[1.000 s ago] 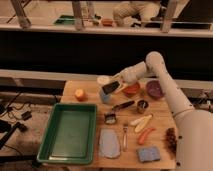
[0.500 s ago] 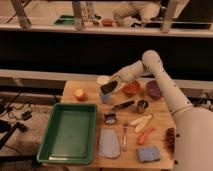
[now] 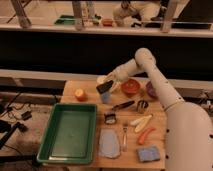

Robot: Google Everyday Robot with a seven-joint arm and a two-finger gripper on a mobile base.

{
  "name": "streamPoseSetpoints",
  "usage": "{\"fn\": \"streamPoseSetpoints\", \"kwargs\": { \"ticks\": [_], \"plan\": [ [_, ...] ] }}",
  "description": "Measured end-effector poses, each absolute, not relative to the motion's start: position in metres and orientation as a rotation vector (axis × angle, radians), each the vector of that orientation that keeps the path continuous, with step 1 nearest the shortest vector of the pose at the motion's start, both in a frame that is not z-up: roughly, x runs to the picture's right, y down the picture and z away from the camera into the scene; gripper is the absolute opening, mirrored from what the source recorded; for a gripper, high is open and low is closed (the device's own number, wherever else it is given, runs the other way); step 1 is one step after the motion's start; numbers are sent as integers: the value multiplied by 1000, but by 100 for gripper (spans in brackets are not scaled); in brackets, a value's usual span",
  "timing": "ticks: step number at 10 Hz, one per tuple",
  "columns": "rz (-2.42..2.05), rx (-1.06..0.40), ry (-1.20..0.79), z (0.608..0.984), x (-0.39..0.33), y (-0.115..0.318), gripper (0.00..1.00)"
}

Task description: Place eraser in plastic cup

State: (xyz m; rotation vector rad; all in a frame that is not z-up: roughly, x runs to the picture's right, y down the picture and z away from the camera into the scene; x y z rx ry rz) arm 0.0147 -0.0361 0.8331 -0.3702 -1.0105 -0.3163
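Observation:
My gripper (image 3: pixel 108 84) hangs at the back middle of the wooden table (image 3: pixel 67 90), at the end of the white arm that reaches in from the right. It is shut on the eraser (image 3: pixel 104 88), a small flat black block held tilted. The eraser sits right at the mouth of the plastic cup (image 3: pixel 105 98), a tall tumbler that is blue lower down, with a whitish top partly hidden behind the eraser and the gripper. I cannot tell whether the eraser touches the rim.
An orange fruit (image 3: pixel 80 94) lies left of the cup. A green tray (image 3: pixel 70 131) fills the front left. A red bowl (image 3: pixel 131 88), purple bowl (image 3: pixel 150 90), metal cup (image 3: pixel 142 105), black-handled utensil (image 3: pixel 122 105), fork (image 3: pixel 124 136), carrot (image 3: pixel 146 135) and blue sponge (image 3: pixel 147 153) lie to the right.
The arm's elbow has shifted a little left and up. The gripper with the eraser has stayed over the cup, moving a little left.

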Motion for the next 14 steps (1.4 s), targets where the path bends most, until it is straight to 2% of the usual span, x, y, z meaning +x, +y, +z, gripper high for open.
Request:
{"fn": "streamPoseSetpoints", "kwargs": {
  "ticks": [14],
  "plan": [
    [-470,-361,-979,888,0,-17,0]
  ]
}}
